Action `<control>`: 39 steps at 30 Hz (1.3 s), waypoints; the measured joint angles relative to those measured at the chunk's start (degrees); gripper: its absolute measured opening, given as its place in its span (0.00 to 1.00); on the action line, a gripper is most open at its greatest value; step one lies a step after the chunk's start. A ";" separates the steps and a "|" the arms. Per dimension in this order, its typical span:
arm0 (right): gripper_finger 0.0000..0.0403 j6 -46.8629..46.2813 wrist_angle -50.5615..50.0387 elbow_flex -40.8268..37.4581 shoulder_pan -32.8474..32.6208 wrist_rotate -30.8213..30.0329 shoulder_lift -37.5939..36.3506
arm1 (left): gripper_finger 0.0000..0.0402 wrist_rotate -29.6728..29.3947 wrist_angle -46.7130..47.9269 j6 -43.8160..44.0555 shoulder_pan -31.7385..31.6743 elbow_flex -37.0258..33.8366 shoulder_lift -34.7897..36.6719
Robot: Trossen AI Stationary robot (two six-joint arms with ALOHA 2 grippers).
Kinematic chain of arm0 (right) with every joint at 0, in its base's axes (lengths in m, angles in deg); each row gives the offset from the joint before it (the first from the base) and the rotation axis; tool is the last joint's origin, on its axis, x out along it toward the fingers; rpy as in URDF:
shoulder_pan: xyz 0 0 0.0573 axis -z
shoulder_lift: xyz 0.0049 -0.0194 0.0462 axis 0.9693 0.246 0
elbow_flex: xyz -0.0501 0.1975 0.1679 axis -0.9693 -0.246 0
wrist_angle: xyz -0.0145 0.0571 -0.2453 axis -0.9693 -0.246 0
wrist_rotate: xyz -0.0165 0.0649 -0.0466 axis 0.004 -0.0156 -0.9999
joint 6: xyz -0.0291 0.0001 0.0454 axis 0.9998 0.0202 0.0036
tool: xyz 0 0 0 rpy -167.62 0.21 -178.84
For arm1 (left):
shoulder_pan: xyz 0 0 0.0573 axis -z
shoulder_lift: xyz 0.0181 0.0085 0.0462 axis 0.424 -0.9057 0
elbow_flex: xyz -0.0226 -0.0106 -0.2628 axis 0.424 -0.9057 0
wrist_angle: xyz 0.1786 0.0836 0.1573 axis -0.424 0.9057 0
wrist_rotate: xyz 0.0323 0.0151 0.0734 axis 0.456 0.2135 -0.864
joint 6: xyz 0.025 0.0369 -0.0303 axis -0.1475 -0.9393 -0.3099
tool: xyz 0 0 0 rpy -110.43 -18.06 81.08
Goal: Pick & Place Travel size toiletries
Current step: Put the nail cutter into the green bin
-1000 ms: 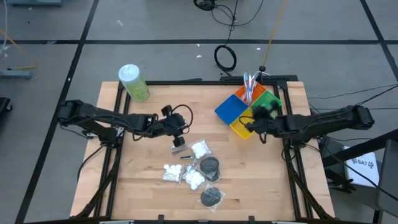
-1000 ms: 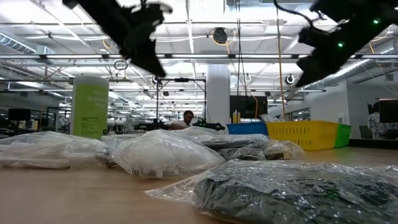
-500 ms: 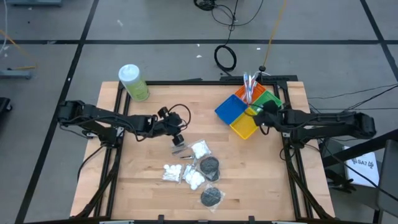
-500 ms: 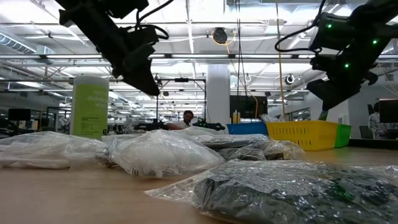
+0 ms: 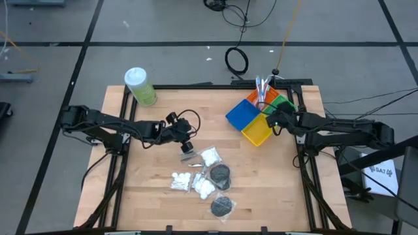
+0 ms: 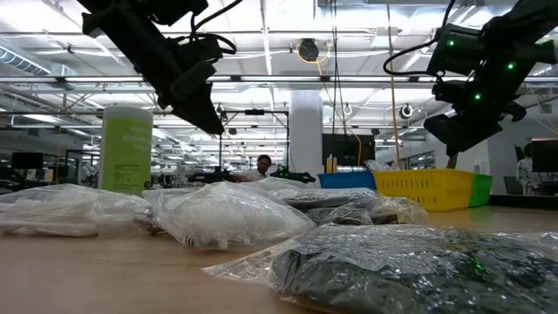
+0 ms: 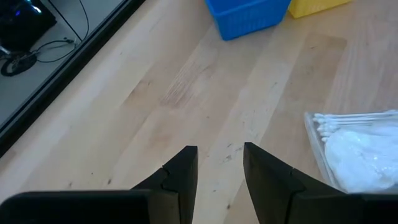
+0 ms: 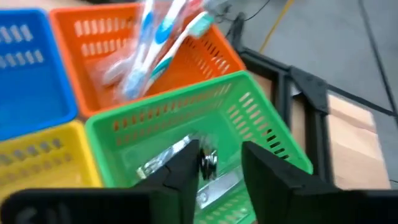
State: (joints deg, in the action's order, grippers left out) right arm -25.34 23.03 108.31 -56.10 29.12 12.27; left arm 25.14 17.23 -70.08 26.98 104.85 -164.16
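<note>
The loose toiletries lie in a heap on the table's middle: clear bags of white cotton balls (image 5: 210, 156) (image 5: 204, 188), black round discs (image 5: 220, 175) (image 5: 223, 206) and a bag of cotton swabs (image 7: 351, 121). Blue-white toothbrushes (image 8: 155, 43) stand in the orange basket (image 5: 256, 99). A silver tube (image 8: 165, 163) lies in the green basket (image 8: 261, 118). My left gripper (image 5: 185, 143) hangs open above bare wood just left of the heap, with nothing between its fingers (image 7: 181, 171). My right gripper (image 5: 274, 121) is opening above the green basket and is just letting go of a small shiny thing.
A big green bottle with a white cap (image 5: 140, 87) stands at the far left corner. The blue basket (image 5: 241, 113) and the yellow basket (image 5: 257, 132) adjoin the orange and green ones at the far right. Bare wood lies left of and behind the heap.
My right gripper has drawn back a little toward the table's right edge and come lower over the green basket. My left gripper has shifted slightly toward the near left and sunk a little. The heap of toiletries has stayed where it was.
</note>
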 joint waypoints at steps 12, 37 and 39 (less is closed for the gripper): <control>0.57 5.40 8.82 -0.02 -0.28 -0.12 -0.02 | 0.32 5.91 1.76 0.02 -0.02 0.00 0.00; 0.58 28.55 50.00 0.00 -14.42 33.03 0.04 | 0.32 13.89 5.42 10.31 6.25 0.04 -14.25; 0.58 28.57 50.08 0.00 -15.09 33.02 0.04 | 0.32 13.89 5.46 11.15 6.25 0.04 -15.62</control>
State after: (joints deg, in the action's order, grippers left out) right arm 3.23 73.10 108.31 -71.19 62.13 12.31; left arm 39.03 22.69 -58.92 33.23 104.89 -179.77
